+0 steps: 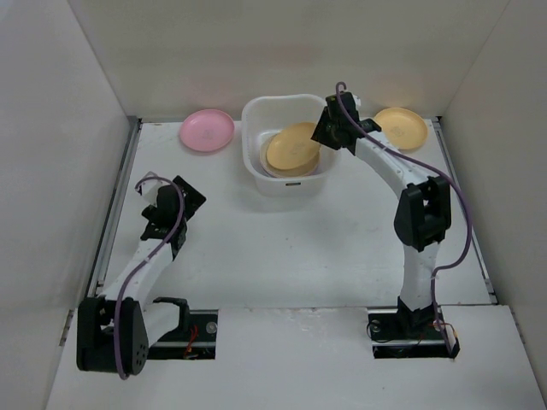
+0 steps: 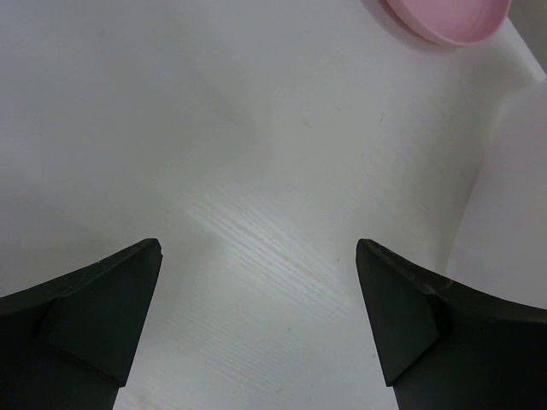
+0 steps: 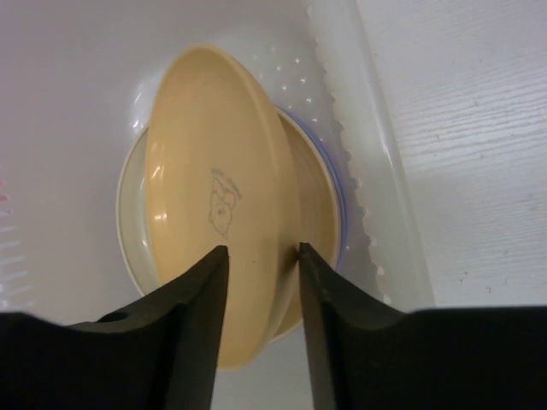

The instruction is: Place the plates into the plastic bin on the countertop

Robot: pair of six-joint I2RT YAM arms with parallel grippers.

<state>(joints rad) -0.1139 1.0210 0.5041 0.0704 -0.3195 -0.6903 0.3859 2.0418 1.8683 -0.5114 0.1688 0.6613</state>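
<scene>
The plastic bin stands at the back middle of the countertop. A yellow-orange plate leans tilted inside it on a cream plate and a blue-rimmed one. My right gripper hangs over the bin, open, its jaws standing apart on either side of the tilted plate's near rim. A pink plate lies left of the bin and a yellow plate right of it. My left gripper is wide open above bare countertop, the pink plate far ahead.
White walls close in the countertop on the left, back and right. The right arm reaches from its base up to the bin. The left arm is folded low at the left, well short of the pink plate.
</scene>
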